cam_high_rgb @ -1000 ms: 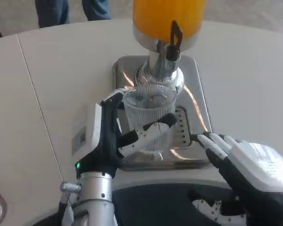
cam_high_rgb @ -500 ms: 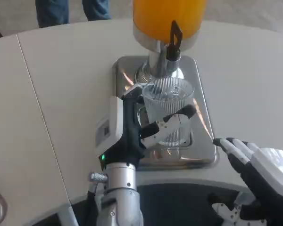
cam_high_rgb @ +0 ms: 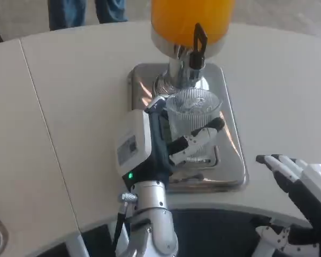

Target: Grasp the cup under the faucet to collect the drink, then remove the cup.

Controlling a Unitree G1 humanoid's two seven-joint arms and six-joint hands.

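A clear ribbed plastic cup [cam_high_rgb: 191, 120] stands upright over the steel drip tray [cam_high_rgb: 230, 160], just below the black faucet lever [cam_high_rgb: 198, 45] of the orange juice dispenser [cam_high_rgb: 190, 21]. My left hand [cam_high_rgb: 160, 147] grips the cup from its left side, with fingers wrapped across the cup's front. The cup looks empty. My right hand [cam_high_rgb: 302, 182] hovers at the lower right, off the tray, fingers apart and holding nothing.
The dispenser's chrome stem [cam_high_rgb: 176, 80] rises right behind the cup. The white table [cam_high_rgb: 69, 107] spreads wide to the left and right of the tray. A person's legs [cam_high_rgb: 85, 10] stand beyond the far table edge.
My left hand has carried the cup to the right and farther back, so it now sits under the faucet. My right hand has drawn away to the right, off the tray's edge.
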